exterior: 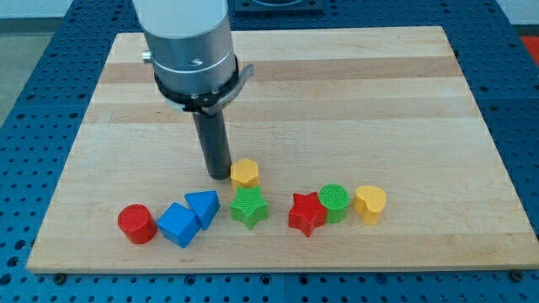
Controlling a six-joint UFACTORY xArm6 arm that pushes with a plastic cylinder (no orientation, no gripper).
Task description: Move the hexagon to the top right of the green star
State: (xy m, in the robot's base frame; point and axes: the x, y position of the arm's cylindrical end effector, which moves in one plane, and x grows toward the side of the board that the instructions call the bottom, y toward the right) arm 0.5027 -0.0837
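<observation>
Resting my tip (218, 175) beside yellow hexagon (245, 172), flat-topped, no long axis, above green star (249, 208), tool without jaws

My tip (219, 175) rests on the board (rod upright).

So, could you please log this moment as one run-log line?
my tip: just left of yellow hexagon | hexagon: directly above green star, nearly touching | goal: top right, not yet
</observation>
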